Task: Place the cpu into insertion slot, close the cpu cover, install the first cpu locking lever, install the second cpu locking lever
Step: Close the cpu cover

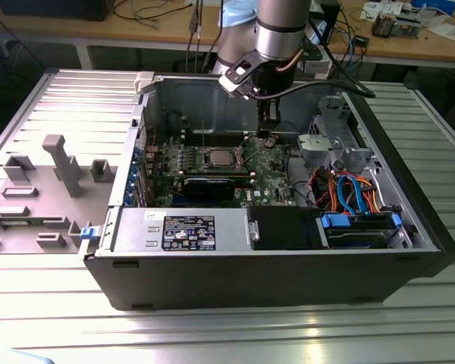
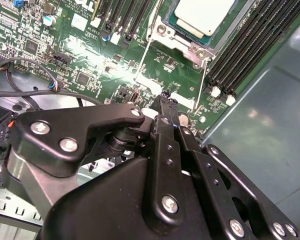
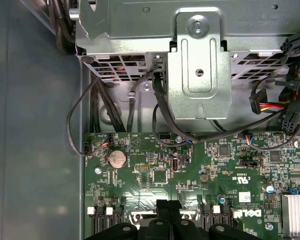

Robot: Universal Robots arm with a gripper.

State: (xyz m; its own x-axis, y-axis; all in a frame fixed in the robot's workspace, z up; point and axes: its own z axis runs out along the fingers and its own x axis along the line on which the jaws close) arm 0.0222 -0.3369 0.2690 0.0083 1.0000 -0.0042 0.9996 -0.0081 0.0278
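The cpu (image 2: pixel 204 14) lies flat in the insertion slot (image 2: pixel 162 29) on the green board, its silver top showing; in the exterior view the cpu (image 1: pixel 216 158) sits mid-board. The silvery cpu cover (image 2: pixel 197 48) frames the chip's edges. Two thin wire levers (image 2: pixel 144 57) (image 2: pixel 204 82) run from the socket toward my gripper. My gripper (image 2: pixel 165 98) hangs low over the board just beside the socket, apart from it, its black fingers (image 3: pixel 162 207) shut with nothing between them. In the exterior view the gripper (image 1: pixel 266 135) stands to the right of the chip.
A metal drive cage (image 3: pixel 197 65) with black cables stands beyond the board's edge. A coin battery (image 3: pixel 117 158) and long black memory slots (image 2: pixel 245 55) lie near the socket. The power supply (image 1: pixel 183 229) and a blue-latched drive bay (image 1: pixel 360 227) line the case front.
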